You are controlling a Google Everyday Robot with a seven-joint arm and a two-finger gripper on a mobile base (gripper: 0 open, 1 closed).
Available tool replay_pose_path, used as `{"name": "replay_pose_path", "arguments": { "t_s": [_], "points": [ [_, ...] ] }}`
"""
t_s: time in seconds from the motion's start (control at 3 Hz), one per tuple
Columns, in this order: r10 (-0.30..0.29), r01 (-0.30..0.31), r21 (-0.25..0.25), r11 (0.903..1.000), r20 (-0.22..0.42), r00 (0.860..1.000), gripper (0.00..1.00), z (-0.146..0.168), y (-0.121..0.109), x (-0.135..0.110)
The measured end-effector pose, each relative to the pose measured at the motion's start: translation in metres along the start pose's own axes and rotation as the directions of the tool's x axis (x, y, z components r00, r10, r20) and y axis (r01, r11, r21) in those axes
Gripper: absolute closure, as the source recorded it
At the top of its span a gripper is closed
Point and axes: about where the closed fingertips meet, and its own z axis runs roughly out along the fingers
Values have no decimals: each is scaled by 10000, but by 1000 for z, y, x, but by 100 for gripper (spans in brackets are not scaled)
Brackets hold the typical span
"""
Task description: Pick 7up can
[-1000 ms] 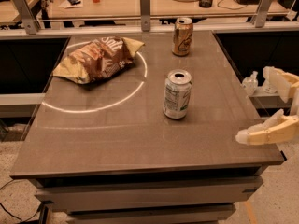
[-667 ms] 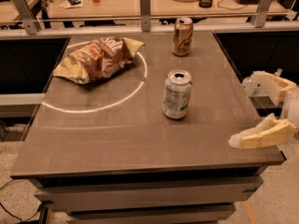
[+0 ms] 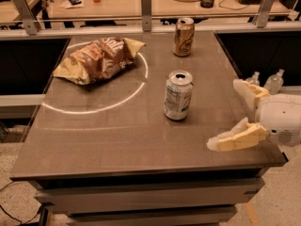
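Note:
The 7up can (image 3: 178, 94) stands upright near the middle of the grey table (image 3: 94, 135); it has a pale silvery-green body, a white label panel and a silver top. My gripper (image 3: 226, 114) is at the table's right edge, to the right of the can and a little nearer the front. It is open, with one pale finger (image 3: 244, 88) behind and the other finger (image 3: 233, 139) in front. It is empty and apart from the can.
A gold-brown can (image 3: 183, 36) stands at the back of the table. A brown chip bag (image 3: 96, 59) lies at the back left inside a white circle line. A rail and a desk with clutter run behind the table. Two small bottles (image 3: 268, 81) sit to the right, off the table.
My gripper has moved left, in over the table's right edge and closer to the 7up can. The cans and the bag have not moved.

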Motion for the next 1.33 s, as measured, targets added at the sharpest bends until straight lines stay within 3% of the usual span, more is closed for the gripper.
{"name": "replay_pose_path", "arguments": {
  "t_s": [0.67, 1.33],
  "points": [
    [285, -266, -306, 9992, 639, 9976, 0, 59, -9, 10],
    [157, -79, -605, 9981, 1291, 9915, 0, 105, -16, 0]
  ]
}}
